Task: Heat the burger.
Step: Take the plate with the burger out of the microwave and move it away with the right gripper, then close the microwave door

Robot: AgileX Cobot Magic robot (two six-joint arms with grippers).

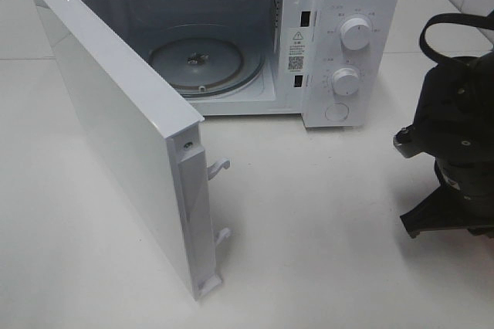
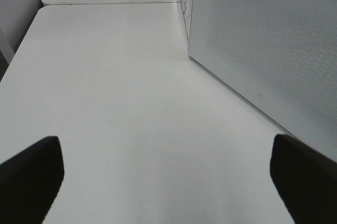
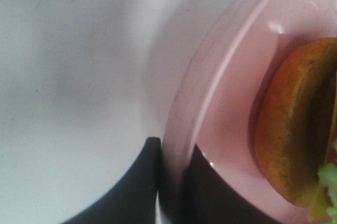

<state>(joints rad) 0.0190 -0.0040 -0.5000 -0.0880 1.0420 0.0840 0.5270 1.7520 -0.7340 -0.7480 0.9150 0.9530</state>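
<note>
White matte counter point(image 1: 324, 228) carries everything. White boxy microwave point(image 1: 363, 5) sits at the back, its white slab door point(image 1: 116, 136) swung fully open toward the front-left, latch hooks sticking out of the door edge. Inside, round glass turntable point(image 1: 204, 62) is bare; cavity looks unobstructed.

Right arm sits at the right edge of the exterior view. Its tool, the right tool point(image 3: 171, 182), is clenched on the rim of the pale pink round plate point(image 3: 210, 103), one finger above and one below the lip. On the plate rests the small burger point(image 3: 295, 129) w/ glossy brown bun and a green lettuce frill. Plate and burger aren't visible in the exterior view.

Left tool point(image 2: 168, 176) is released, fingers spread wide w/ nothing between, hovering low over bare counter just beside the door's outer face.

Step, as I judge: carry plate into cavity. Keep plate level, since a rim pinch lets it tip and the burger slide. Approach from front-right, where counter is open; clear the cavity's front edge before lowering onto turntable centre. Door blocks the left side, so avoid swinging there.
</note>
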